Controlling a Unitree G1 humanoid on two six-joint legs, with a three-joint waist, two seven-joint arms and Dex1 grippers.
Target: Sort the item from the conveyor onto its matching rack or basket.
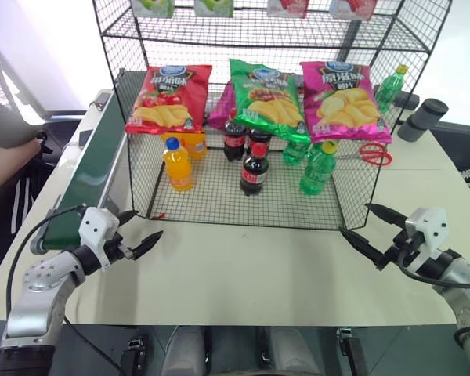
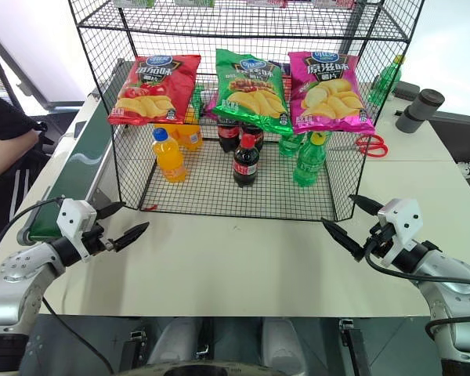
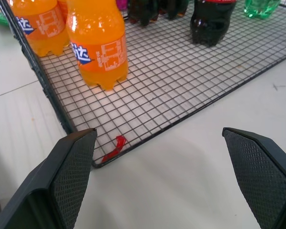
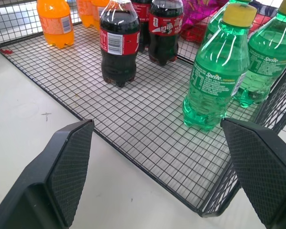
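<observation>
Both arms reach in from the near corners, elbows out, forearms angled toward the middle; the left gripper (image 1: 135,229) hovers low on the left with its two black fingers (image 3: 69,179) spread wide — nothing between them; the right gripper (image 1: 366,227) mirrors it on the right, fingers (image 4: 66,169) likewise parted and empty.

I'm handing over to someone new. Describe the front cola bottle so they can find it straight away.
Find the black wire shelf unit on the white table and look into its bottom basket, under the green chip bag. The front cola bottle stands alone mid-basket, ahead of two more colas. It is dark with a red cap, between the orange drink and the green bottle.
</observation>
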